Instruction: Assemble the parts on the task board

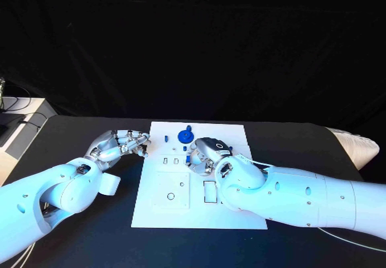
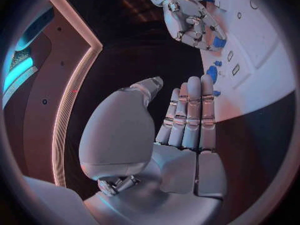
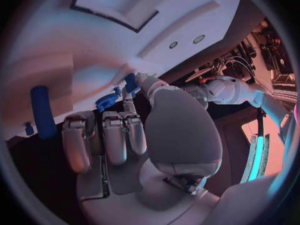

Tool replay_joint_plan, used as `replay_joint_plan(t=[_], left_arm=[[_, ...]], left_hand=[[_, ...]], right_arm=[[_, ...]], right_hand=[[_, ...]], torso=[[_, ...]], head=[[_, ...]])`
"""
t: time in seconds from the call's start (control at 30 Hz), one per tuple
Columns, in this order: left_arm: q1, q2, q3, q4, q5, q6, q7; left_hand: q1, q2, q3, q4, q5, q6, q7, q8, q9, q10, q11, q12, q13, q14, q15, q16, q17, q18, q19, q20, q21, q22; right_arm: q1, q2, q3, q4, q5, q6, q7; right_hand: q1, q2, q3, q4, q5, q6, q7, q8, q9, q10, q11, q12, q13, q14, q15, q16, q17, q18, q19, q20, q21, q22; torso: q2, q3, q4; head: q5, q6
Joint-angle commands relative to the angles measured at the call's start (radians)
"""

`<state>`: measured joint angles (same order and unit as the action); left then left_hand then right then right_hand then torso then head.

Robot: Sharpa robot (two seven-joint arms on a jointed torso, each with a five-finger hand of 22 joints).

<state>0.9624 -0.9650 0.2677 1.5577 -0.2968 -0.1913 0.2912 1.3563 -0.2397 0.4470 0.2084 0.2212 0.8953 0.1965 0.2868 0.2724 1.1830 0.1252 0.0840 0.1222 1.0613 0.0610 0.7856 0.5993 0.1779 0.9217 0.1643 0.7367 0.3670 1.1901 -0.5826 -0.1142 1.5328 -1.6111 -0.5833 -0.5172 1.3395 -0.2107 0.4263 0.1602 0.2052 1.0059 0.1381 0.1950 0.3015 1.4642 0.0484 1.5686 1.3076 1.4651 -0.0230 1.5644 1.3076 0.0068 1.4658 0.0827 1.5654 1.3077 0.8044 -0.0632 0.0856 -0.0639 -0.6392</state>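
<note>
Right robot hand [image 1: 211, 153] over the middle of the task board [image 1: 161, 206], fingers curled down, thumb and a fingertip pinching a small blue part [image 3: 130, 82] in the right wrist view; same hold seen from the left wrist view as a blue piece under the fingers. Left robot hand [image 1: 120, 144] just beside the board's left edge, over the black counter [image 1: 80, 245], fingers straight and close together, thumb apart, holding nothing. Blue gear-like part [image 1: 185, 135] on the board near its far edge, just beyond the right robot hand. Small blue peg [image 1: 165, 137] to the left of the gear, also on the board. Long blue bar [image 3: 42, 112] on the board near the right robot hand's fingers in the right wrist view. Rectangular recesses in the board's near half.
</note>
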Motion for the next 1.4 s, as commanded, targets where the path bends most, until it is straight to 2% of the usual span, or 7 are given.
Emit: replay_joint_plan(t=[0.03, 0.63, 1.0, 1.1, 1.2, 1.33, 1.4], left_arm=[[0.000, 0.002, 0.001, 0.001, -0.002, 0.011, 0.004], [-0.003, 0.003, 0.001, -0.002, -0.006, 0.013, 0.003], [-0.005, 0.016, 0.001, -0.009, -0.092, 0.005, -0.041], [-0.004, 0.028, 0.000, -0.016, -0.139, 0.003, -0.077], [-0.003, 0.044, 0.000, -0.021, -0.200, 0.009, -0.146], [0.004, 0.069, 0.000, -0.037, -0.277, 0.014, -0.259], [0.013, 0.090, 0.000, -0.056, -0.322, 0.038, -0.328]], left_hand=[[0.001, -0.002, -0.004, -0.001, -0.004, -0.001, -0.001, 0.006, 0.001, -0.004, 0.002, 0.001, 0.001, -0.009, 0.001, 0.004, -0.001, 0.003, -0.009, -0.001, 0.005, 0.001], [0.001, -0.003, -0.005, -0.001, -0.004, -0.002, 0.000, 0.005, 0.001, -0.004, 0.002, 0.001, 0.001, -0.010, 0.001, 0.004, -0.001, 0.003, -0.010, -0.001, 0.006, 0.001], [-0.040, -0.015, -0.051, 0.028, -0.004, -0.018, -0.006, 0.000, 0.005, 0.070, -0.012, 0.072, 0.041, 0.003, -0.007, 0.028, 0.005, 0.005, -0.012, -0.002, 0.019, 0.007], [-0.036, -0.002, -0.126, 0.047, 0.007, -0.021, -0.029, 0.068, 0.048, 0.037, -0.035, 0.304, 0.221, 0.028, -0.029, 0.138, 0.058, 0.004, 0.005, -0.021, 0.077, 0.039], [-0.057, 0.028, -0.165, 0.079, 0.014, -0.062, -0.035, 0.135, 0.086, -0.067, -0.042, 0.573, 0.424, 0.051, -0.038, 0.251, 0.114, 0.003, 0.015, -0.034, 0.155, 0.085], [-0.159, 0.070, -0.199, 0.080, 0.015, -0.082, -0.055, 0.237, 0.133, -0.065, -0.057, 0.835, 0.599, 0.235, -0.056, 0.500, 0.397, 0.006, 0.039, -0.051, 0.281, 0.158], [-0.200, 0.086, -0.216, 0.084, 0.015, -0.080, -0.065, 0.281, 0.155, 0.010, -0.071, 0.974, 0.736, 0.309, -0.067, 0.582, 0.515, -0.016, 0.128, -0.061, 0.397, 0.316]], right_arm=[[-0.001, 0.000, 0.000, -0.002, -0.009, 0.008, 0.004], [-0.001, -0.011, 0.000, 0.013, -0.005, -0.017, 0.012], [0.005, -0.086, 0.005, 0.093, 0.033, -0.096, 0.054], [0.018, -0.122, 0.010, 0.116, 0.121, -0.138, 0.135], [0.038, -0.163, 0.015, 0.130, 0.260, -0.157, 0.238], [0.066, -0.201, 0.018, 0.127, 0.402, -0.138, 0.306], [0.081, -0.219, 0.019, 0.120, 0.474, -0.124, 0.314]], right_hand=[[-0.005, -0.014, -0.002, 0.006, -0.003, -0.013, 0.004, -0.009, -0.003, 0.107, 0.011, 0.002, 0.263, 0.099, 0.010, -0.002, 0.231, -0.007, 0.105, 0.006, 0.005, 0.263], [-0.007, -0.028, -0.026, 0.017, -0.015, -0.060, 0.022, -0.033, -0.016, 0.099, 0.029, -0.006, 0.257, 0.098, 0.025, -0.002, 0.229, -0.006, 0.104, 0.020, 0.004, 0.262], [-0.016, -0.034, -0.062, 0.038, -0.022, -0.072, 0.026, -0.039, -0.020, 0.099, 0.032, -0.006, 0.256, 0.098, 0.029, -0.002, 0.229, -0.006, 0.103, 0.025, 0.003, 0.261], [-0.021, -0.034, -0.097, 0.062, -0.009, -0.065, 0.023, -0.035, -0.018, 0.100, 0.031, -0.005, 0.257, 0.098, 0.029, -0.002, 0.228, -0.006, 0.103, 0.027, 0.002, 0.261], [-0.012, -0.028, -0.160, 0.100, 0.092, -0.034, 0.011, 0.000, -0.002, 0.097, 0.020, -0.008, 0.255, 0.097, 0.020, -0.003, 0.226, -0.004, 0.099, 0.020, -0.006, 0.254], [0.002, -0.011, -0.169, 0.111, 0.099, -0.029, 0.007, 0.016, 0.010, 0.099, 0.017, -0.006, 0.256, 0.098, 0.017, -0.002, 0.230, -0.004, 0.100, 0.016, -0.005, 0.255], [0.009, -0.004, -0.170, 0.113, 0.103, -0.028, 0.005, 0.023, 0.016, 0.099, 0.015, -0.005, 0.257, 0.098, 0.016, -0.002, 0.231, -0.004, 0.099, 0.015, -0.006, 0.255]], torso=[[0.000, 0.0003, -0.0002], [0.000, 0.0004, 0.0006], [-0.006, 0.0029, -0.0021], [-0.012, 0.0051, -0.0032], [-0.022, 0.0093, -0.0067], [-0.033, 0.0155, -0.0087], [-0.041, 0.0192, -0.0084]], head=[[0.000, 0.000], [0.001, -0.003], [0.010, 0.003], [0.012, 0.005], [0.015, 0.006], [0.020, 0.006], [0.022, 0.004]])
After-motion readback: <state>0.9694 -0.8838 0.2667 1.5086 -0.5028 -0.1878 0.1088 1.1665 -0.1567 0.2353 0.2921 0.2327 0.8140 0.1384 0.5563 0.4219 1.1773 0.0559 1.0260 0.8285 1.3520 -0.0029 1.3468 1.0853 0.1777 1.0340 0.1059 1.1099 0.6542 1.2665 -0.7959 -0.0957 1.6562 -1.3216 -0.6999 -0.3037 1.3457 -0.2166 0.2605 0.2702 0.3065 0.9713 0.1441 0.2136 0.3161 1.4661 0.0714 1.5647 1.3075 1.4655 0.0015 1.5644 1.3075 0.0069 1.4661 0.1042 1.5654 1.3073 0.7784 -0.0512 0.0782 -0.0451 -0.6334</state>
